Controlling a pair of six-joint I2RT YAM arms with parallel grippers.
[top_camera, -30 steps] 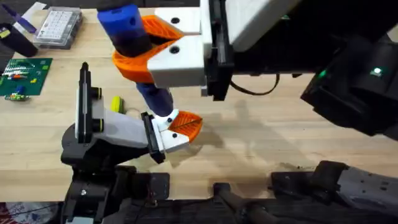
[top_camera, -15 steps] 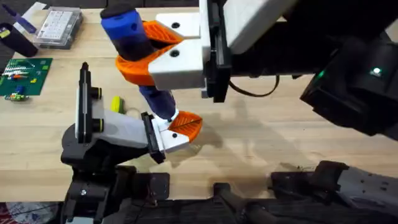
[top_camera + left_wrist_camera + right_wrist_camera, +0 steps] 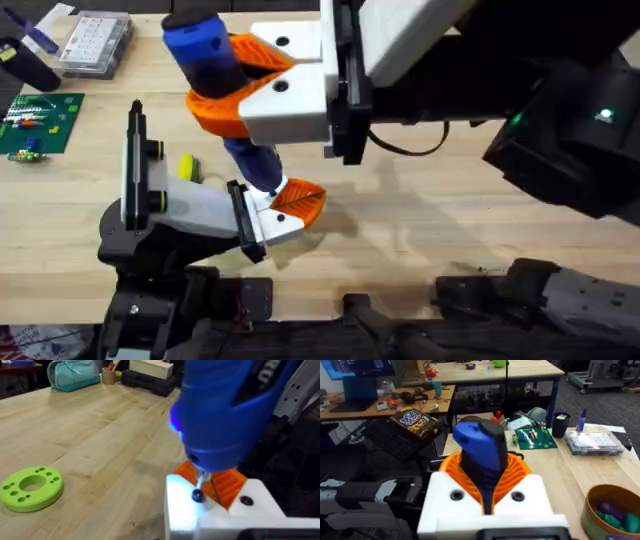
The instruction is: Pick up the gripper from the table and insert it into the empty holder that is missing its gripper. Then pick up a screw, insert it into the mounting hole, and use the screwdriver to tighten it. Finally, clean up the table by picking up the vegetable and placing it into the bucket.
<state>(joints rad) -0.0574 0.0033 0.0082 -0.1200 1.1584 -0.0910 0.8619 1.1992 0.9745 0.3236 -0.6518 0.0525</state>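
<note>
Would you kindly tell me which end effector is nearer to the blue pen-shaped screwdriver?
Right. The right end effector grips the screwdriver; the left end effector only touches its tip, its camera facing the tip.

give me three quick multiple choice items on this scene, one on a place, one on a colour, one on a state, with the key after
1. Where does the thin metal tip of the blue pen-shaped electric screwdriver sit?
A. on the dark screw in the white base of the small orange leaf-shaped gripper
B. in the lime-green ring
C. on the green circuit board

2. What colour is the flat ring with holes on the wooden table?
A. red
B. lime green
C. black

3. What is the right end effector doing?
A. hanging open
B. clamped on the screwdriver
C. holding the bucket

Key: 1 A, the left wrist view shows the tip meeting the screw head on the white base. 2 B, plainly green in the left wrist view. 3 B, its orange ribbed pads grip the blue body in the right wrist view.
</note>
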